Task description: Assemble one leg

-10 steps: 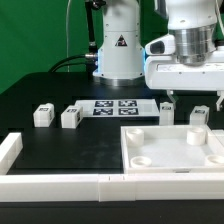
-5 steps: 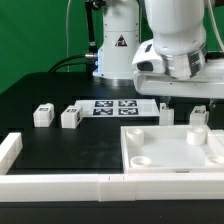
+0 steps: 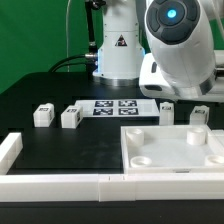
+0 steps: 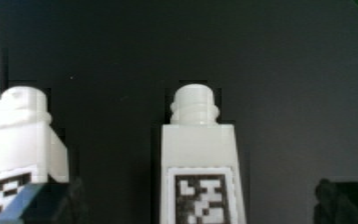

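Four small white legs with square tags lie on the black table. In the exterior view two are at the left (image 3: 42, 115) (image 3: 70, 117) and two at the right (image 3: 167, 109) (image 3: 200, 113), just under my arm. In the wrist view one leg (image 4: 201, 150) lies flat midway between my open gripper (image 4: 190, 205). The dark fingertips (image 4: 34, 205) are on either side of it, with gaps and no contact. A second leg (image 4: 25, 135) lies beside it, outside the fingers. In the exterior view the arm's body hides the gripper.
The large white square panel (image 3: 205, 158) with corner sockets lies at the front right. Long white bars run along the front edge (image 3: 60, 185) and the front left (image 3: 10, 150). The marker board (image 3: 115, 108) lies behind the middle. The robot's base (image 3: 118, 50) stands at the back.
The arm has turned and swung closer over the two right legs. Its rounded joint now faces the exterior camera. No leg has moved.
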You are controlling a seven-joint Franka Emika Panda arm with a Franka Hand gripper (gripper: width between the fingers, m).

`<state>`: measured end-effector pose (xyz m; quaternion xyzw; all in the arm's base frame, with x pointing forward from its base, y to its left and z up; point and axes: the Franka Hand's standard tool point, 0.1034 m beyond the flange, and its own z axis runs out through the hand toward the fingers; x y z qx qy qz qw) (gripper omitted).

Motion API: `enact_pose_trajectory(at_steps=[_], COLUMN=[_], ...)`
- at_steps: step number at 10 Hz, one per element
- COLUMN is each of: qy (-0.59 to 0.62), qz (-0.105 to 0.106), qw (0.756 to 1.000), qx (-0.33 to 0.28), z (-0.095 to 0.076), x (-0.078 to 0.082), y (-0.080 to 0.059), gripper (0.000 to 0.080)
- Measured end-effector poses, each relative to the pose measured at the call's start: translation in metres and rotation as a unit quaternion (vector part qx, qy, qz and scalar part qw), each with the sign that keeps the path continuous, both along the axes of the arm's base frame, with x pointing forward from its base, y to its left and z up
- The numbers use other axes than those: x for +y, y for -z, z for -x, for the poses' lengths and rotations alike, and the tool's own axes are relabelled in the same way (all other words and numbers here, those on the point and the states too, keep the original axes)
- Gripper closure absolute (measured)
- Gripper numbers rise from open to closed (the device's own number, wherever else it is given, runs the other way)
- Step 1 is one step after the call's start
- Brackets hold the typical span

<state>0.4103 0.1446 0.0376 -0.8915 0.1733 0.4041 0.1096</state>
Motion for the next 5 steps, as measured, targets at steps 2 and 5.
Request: enact_pose_trajectory(at_steps=[2, 5], qy=[0.0, -0.004], qz=[0.007, 0.015], qw=[1.0, 1.0], qx=[-0.006, -0.01], z=[0.008, 0.017], x=[0.002, 0.009], y=[0.012, 0.022], gripper=[0.015, 0.015])
